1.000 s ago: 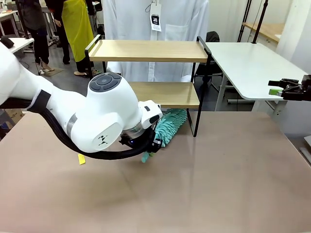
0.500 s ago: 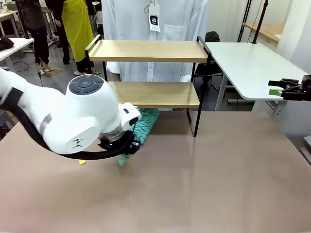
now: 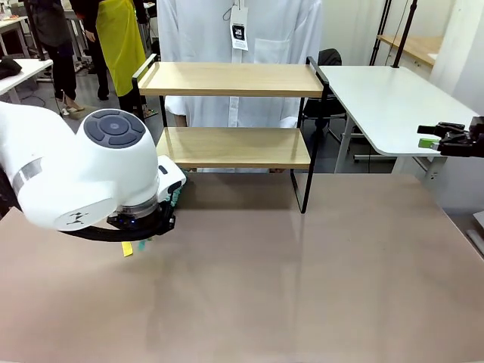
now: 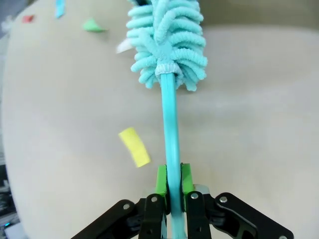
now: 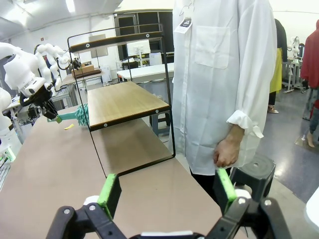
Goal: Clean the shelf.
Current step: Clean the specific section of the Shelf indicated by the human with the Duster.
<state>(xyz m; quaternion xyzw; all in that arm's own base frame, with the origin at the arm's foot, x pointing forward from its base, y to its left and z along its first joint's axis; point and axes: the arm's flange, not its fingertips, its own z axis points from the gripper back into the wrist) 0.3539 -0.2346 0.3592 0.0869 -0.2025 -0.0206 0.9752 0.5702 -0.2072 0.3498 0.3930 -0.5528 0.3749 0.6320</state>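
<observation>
Left gripper: we see the left gripper [image 4: 171, 180] clamped tight on the thin teal handle of a duster [image 4: 167, 35], green pads [image 4: 161, 179] on either side of it.
Duster: its fluffy head is low over the brown table [image 3: 318, 280], off the shelf's left end; we cannot tell whether it touches.
Right gripper: the right gripper [image 5: 167, 188] has its jaws wide apart and holds nothing, well apart from the shelf.
Shelf: the shelf [image 3: 234, 79] stands at the table's far side, both boards bare, with a person in a white coat [image 5: 224, 74] just behind.
Scraps: we see a yellow scrap [image 4: 134, 147] on the table near the handle and a green scrap [image 4: 92, 25] farther off.
</observation>
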